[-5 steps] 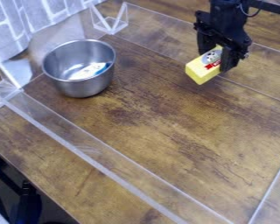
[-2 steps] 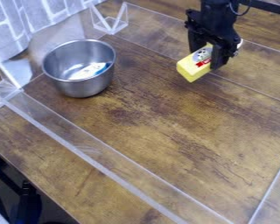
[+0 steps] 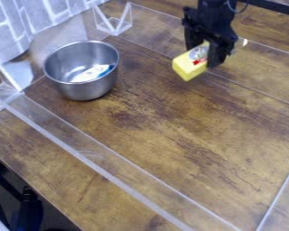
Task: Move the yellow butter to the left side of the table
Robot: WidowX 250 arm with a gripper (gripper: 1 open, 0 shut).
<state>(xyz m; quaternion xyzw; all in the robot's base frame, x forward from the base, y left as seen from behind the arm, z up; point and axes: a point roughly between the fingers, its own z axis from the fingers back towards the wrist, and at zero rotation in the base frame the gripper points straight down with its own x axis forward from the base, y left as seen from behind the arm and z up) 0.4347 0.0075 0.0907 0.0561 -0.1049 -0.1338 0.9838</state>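
**Butter carried in a closed grip above the boards**

Camera view: The black gripper point(image 3: 208, 54) comes down steeply from the top of the picture, its fingers closed on the upper end of the yellow butter point(image 3: 191, 66). The block hangs just below and slightly to the picture-left of the fingertips, tilted, with its white, red-marked label partly hidden behind the fingers. It appears to sit a little clear of the table point(image 3: 172, 135), which suits a carry: held off the wood, the block can travel sideways without dragging on the grain.

The jaws are clamped as narrow as the butter allows, and they touch nothing else. Well away to the picture-left of the gripper stands a steel bowl point(image 3: 82, 69), with something pale lying inside it. A clear acrylic wall point(image 3: 98, 153) runs diagonally across the boards, nearer the camera than the gripper. Another wall edges the far side close behind the tool.

Judging by the task, the butter is in transit. The steep downward pointing of the gripper makes sense for setting the block flat on the wood once it reaches the left side.
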